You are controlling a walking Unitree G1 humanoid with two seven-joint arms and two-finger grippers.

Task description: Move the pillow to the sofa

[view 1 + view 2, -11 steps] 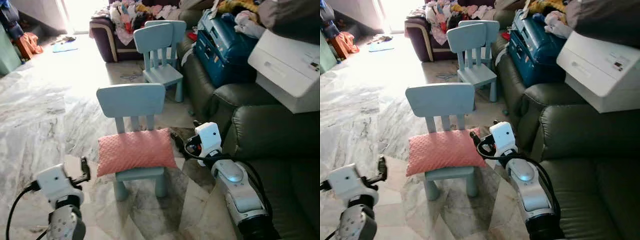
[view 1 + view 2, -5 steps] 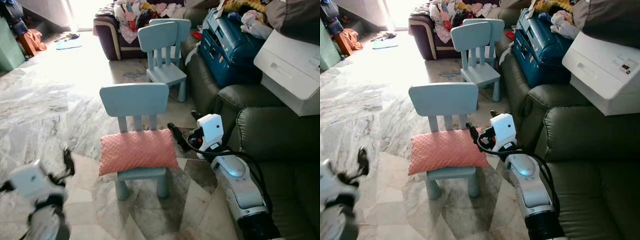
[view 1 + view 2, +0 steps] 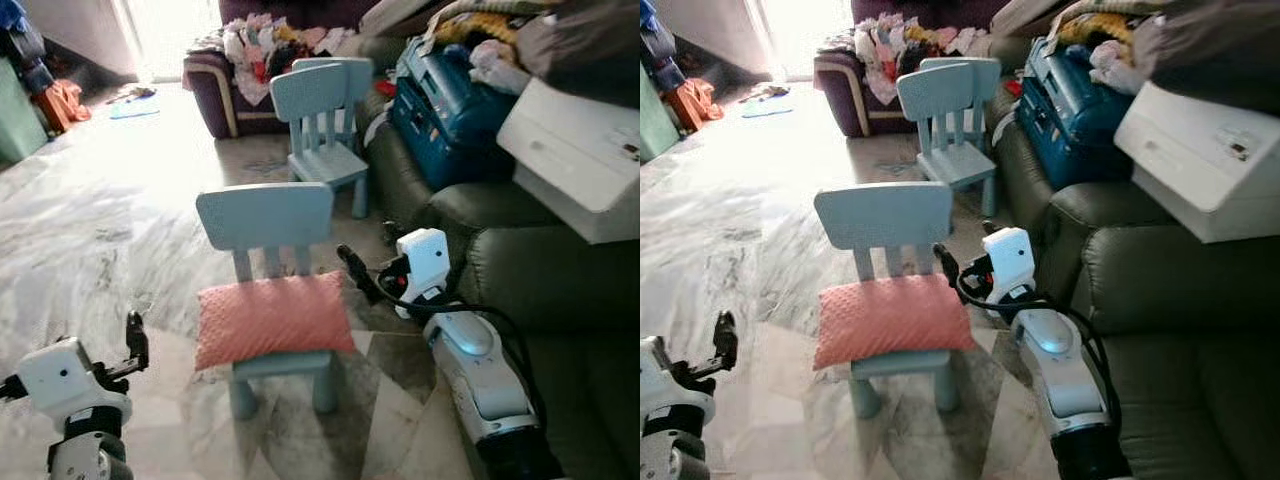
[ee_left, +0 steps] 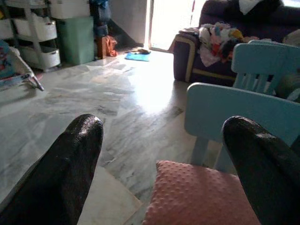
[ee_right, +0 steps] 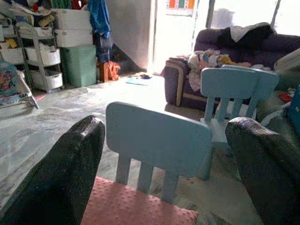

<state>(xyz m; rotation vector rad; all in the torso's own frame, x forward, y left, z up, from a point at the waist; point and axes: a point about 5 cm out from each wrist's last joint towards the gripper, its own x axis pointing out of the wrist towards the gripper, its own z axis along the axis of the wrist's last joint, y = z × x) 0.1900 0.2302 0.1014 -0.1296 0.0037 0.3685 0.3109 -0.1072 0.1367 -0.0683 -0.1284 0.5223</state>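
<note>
**Pillow on the small chair, both my grippers spread apart**

While I look down through my left eye, the pink pillow (image 3: 272,318) lies flat on the seat of a pale blue child's chair (image 3: 265,214) standing on the marble floor (image 3: 110,220). My right gripper (image 3: 352,270) reaches forward just beside the pillow's right edge, near its back corner — not touching it as far as I can see. My left gripper (image 3: 135,340) hovers high above the floor, well apart from the chair's left side. A dark green sofa (image 3: 560,290) runs along my right, loaded with a blue suitcase (image 3: 450,105) and a white box (image 3: 575,160). A second blue chair (image 3: 320,110) stands farther back.

Through my right eye the layout is the same: pillow on the seat, sofa close to the chair's right.

From my left wrist, my two black fingers (image 4: 70,164) stand wide apart with nothing between them; beyond them are the pillow's corner and the chair's backrest.

From my right wrist, the fingers (image 5: 65,164) are likewise spread and empty — the backrest rises between them, the pillow's dimpled surface just below it.
</note>
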